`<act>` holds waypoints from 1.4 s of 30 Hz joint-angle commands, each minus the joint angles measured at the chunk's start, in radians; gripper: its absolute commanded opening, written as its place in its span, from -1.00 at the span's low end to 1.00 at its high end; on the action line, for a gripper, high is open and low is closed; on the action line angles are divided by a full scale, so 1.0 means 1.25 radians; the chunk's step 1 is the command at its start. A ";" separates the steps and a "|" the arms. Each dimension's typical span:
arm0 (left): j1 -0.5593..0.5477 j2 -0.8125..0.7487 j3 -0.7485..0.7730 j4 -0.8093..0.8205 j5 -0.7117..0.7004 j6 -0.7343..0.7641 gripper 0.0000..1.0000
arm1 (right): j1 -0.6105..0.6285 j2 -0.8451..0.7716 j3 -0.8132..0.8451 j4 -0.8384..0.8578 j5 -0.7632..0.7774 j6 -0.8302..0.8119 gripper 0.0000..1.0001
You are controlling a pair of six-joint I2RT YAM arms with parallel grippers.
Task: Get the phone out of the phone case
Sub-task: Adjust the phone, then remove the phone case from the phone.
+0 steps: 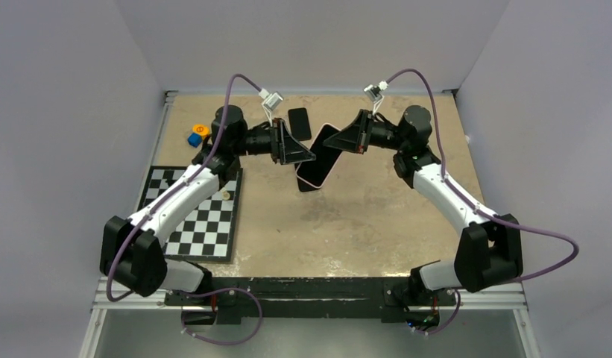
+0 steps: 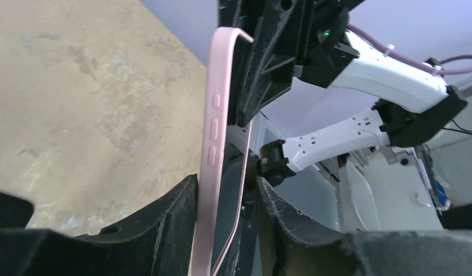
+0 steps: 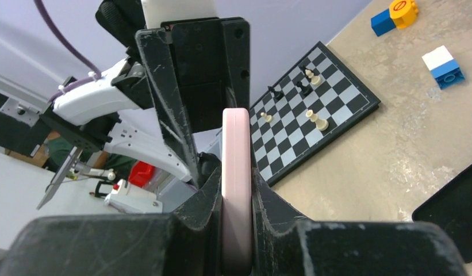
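**Q:** Where is the pink phone case (image 1: 318, 165) being held?

**A:** It is being kept clear of the worktop (image 1: 377, 224), tilted, between the two arms. One end is being pinched edge-on by the jaws of the right gripper (image 3: 236, 187). The other end is being flanked by the parted jaws of the left gripper (image 2: 226, 181), with a slit showing on one side.

**Q:** And the phone?

**A:** It is being carried inside the case. A dark flat slab (image 1: 299, 123) is lying on the worktop just behind the left gripper.

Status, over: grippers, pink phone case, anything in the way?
Right gripper shut on pink phone case, held above table. Left gripper open around it. Black flat slab lies on table beyond, untouched.
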 commanded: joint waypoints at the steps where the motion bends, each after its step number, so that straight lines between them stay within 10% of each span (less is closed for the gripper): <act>1: 0.011 -0.158 -0.005 -0.257 -0.204 0.142 -0.30 | -0.013 -0.060 0.023 -0.059 0.057 -0.071 -1.00; 5: 0.008 -0.268 -0.070 -0.357 -0.319 0.175 -0.25 | -0.013 -0.074 0.004 -0.073 0.059 -0.088 -1.00; 10: 0.001 -0.280 -0.145 -0.271 -0.205 0.113 0.05 | -0.014 -0.081 -0.033 0.017 0.022 -0.046 -1.00; 25: -0.037 -0.247 -0.198 -0.118 -0.130 0.095 -0.08 | -0.004 -0.111 -0.060 0.074 -0.039 0.003 -1.00; 42: -0.042 -0.217 -0.170 -0.076 0.088 0.226 -1.00 | 0.007 -0.106 -0.038 0.068 -0.099 0.031 -1.00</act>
